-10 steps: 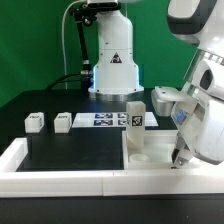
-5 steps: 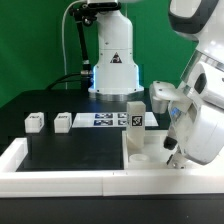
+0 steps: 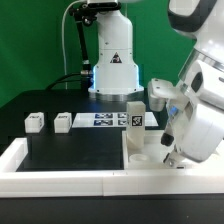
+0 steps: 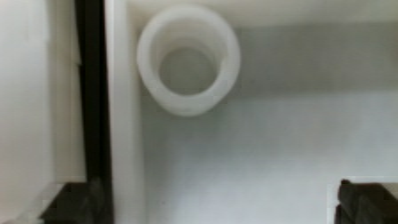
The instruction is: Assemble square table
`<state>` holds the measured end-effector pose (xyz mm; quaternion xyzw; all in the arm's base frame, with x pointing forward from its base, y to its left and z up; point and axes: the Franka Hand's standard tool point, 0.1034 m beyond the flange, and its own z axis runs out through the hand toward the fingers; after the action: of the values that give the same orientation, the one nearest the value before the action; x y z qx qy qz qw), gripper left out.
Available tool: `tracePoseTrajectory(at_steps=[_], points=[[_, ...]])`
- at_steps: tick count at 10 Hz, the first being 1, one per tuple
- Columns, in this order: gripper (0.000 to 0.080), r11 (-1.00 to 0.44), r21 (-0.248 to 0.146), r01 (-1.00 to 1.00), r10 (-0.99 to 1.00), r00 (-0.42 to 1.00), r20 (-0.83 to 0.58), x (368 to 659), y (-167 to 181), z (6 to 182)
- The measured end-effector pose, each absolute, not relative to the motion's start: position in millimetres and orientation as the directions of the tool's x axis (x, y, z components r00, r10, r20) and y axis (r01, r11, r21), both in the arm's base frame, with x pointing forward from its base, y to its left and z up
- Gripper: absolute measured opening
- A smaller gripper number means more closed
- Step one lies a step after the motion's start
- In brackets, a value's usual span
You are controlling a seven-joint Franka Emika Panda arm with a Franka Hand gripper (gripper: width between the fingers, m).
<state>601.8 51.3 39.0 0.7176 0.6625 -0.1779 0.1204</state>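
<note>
The square table's white slab (image 3: 148, 152) lies flat at the exterior view's right, against the white border rail. A white tagged leg (image 3: 135, 128) stands upright on the slab's corner. Two more small tagged legs (image 3: 35, 122) (image 3: 62, 122) lie on the black mat at the exterior view's left. My gripper (image 3: 170, 150) hangs low over the slab, beside the upright leg. In the wrist view the gripper (image 4: 221, 205) is open and empty, its dark fingertips (image 4: 71, 205) wide apart. Below it are the slab's surface (image 4: 267, 130) and a raised round socket ring (image 4: 187, 60).
The marker board (image 3: 108, 120) lies flat behind the mat, in front of the robot base (image 3: 112, 70). The long white border rail (image 3: 70, 180) runs along the front and up the left side. The arm's bulk (image 3: 200, 110) fills the right side.
The arm and gripper have shifted a little toward the exterior view's left over the slab, closer to the upright leg. The parts have not moved.
</note>
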Motion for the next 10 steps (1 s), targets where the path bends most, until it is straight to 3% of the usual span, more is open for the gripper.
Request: tracePoseTrajectory(at_steps=[2, 4, 5, 7, 10], points=[[0.0649, -0.192, 0.027, 0.981, 0.908, 0.188, -0.375, 595.3, 42.8, 65.8], [0.0649, -0.337, 0.079, 0.938, 0.869, 0.343, -0.357, 584.2, 35.6, 84.3], [0.0649, -0.428, 0.091, 0.899, 0.827, 0.43, -0.362, 575.1, 33.4, 88.1], [0.0649, -0.584, 0.075, 0.808, 0.726, 0.561, -0.397, 560.3, 22.0, 96.7], [0.0649, -0.634, 0.079, 0.77, 0.691, 0.609, -0.389, 555.3, 5.7, 102.9]])
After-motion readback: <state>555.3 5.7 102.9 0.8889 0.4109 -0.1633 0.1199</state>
